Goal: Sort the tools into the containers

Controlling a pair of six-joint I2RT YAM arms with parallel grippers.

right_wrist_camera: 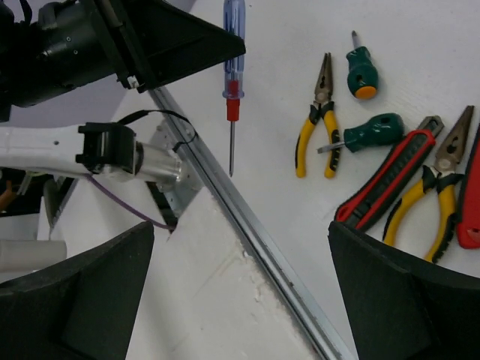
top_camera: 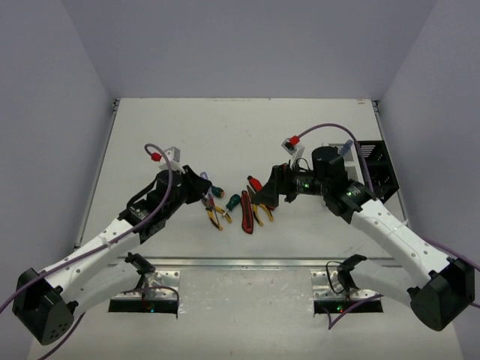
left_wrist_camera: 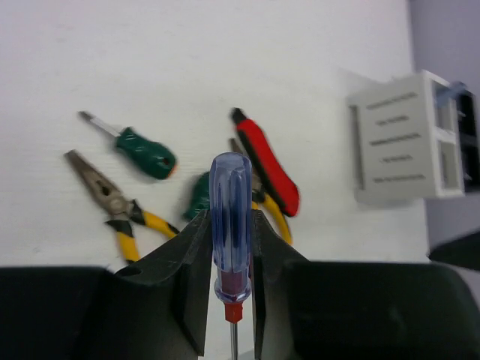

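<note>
My left gripper (left_wrist_camera: 229,219) is shut on the clear-blue handle of a screwdriver (left_wrist_camera: 231,217), held off the table with the shaft pointing down toward the table. It shows in the top view (top_camera: 200,184) and the right wrist view (right_wrist_camera: 180,37), where the blue screwdriver (right_wrist_camera: 233,52) hangs from it. My right gripper (top_camera: 268,193) is wide open and empty above the tool pile (right_wrist_camera: 240,300). On the table lie two green screwdrivers (right_wrist_camera: 361,71) (right_wrist_camera: 375,131), yellow pliers (right_wrist_camera: 319,112) (right_wrist_camera: 442,187), a red-and-black cutter (right_wrist_camera: 390,180) and a red tool (left_wrist_camera: 270,169). The white slatted bin (left_wrist_camera: 405,139) stands at the right.
The black bin (top_camera: 375,169) stands at the right edge behind my right arm. A metal rail (right_wrist_camera: 247,225) runs along the table's near edge. Purple cables (top_camera: 322,127) loop above both arms. Walls close in the table on three sides.
</note>
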